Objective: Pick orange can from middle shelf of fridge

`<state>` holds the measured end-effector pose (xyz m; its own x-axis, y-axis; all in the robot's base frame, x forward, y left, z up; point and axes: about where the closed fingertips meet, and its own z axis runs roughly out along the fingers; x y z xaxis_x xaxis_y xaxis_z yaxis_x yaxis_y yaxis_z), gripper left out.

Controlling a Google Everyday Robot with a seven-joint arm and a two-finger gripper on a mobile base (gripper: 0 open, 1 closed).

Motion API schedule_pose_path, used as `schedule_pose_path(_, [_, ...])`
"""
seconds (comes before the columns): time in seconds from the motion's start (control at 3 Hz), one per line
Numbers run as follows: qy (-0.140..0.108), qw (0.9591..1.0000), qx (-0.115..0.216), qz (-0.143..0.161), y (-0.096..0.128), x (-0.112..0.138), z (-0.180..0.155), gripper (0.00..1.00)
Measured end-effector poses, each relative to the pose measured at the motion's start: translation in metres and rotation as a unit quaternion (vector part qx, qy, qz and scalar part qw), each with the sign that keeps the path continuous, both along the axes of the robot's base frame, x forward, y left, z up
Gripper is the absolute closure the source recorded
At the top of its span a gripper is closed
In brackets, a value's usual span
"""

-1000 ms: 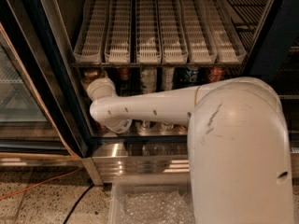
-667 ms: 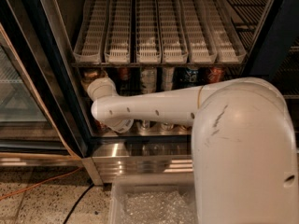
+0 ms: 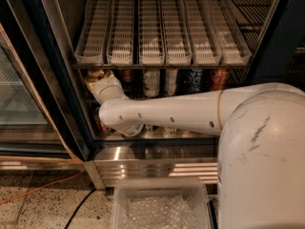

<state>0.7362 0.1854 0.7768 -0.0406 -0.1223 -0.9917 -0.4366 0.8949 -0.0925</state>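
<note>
My gripper (image 3: pixel 97 78) reaches into the fridge (image 3: pixel 57 70) at the far left of the middle shelf (image 3: pixel 157 137), just under the white lane trays. A pale tan-orange shape that looks like the orange can (image 3: pixel 94 73) sits right at the gripper's tip, mostly hidden by the wrist. I cannot tell whether the gripper touches it. My white forearm (image 3: pixel 171 113) crosses in front of the shelf from the right.
Other cans stand in a row on the same shelf: a coppery one (image 3: pixel 126 75), a white-and-dark one (image 3: pixel 151 82), a dark blue one (image 3: pixel 194 79) and a red-orange one (image 3: pixel 219 78). White slotted lane trays (image 3: pixel 152 27) hang above. A clear plastic bin (image 3: pixel 159 206) sits on the floor below.
The arm has shifted to the right; the gripper stays at the left end of the shelf.
</note>
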Motion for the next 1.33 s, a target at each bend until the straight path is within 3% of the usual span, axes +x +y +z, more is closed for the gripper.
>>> schedule_pose_path(0.33, [0.022, 0.9995, -0.004, 0.022, -0.007, -0.007, -0.006, 1.0])
schedule_pose_path(0.67, [0.063, 0.997, 0.009, 0.044, -0.032, -0.033, -0.02, 1.0])
schedule_pose_path(1.0, [0.097, 0.993, 0.033, 0.058, -0.064, -0.063, -0.034, 1.0])
schedule_pose_path(1.33, [0.12, 0.9869, 0.057, 0.092, -0.087, -0.088, -0.037, 1.0])
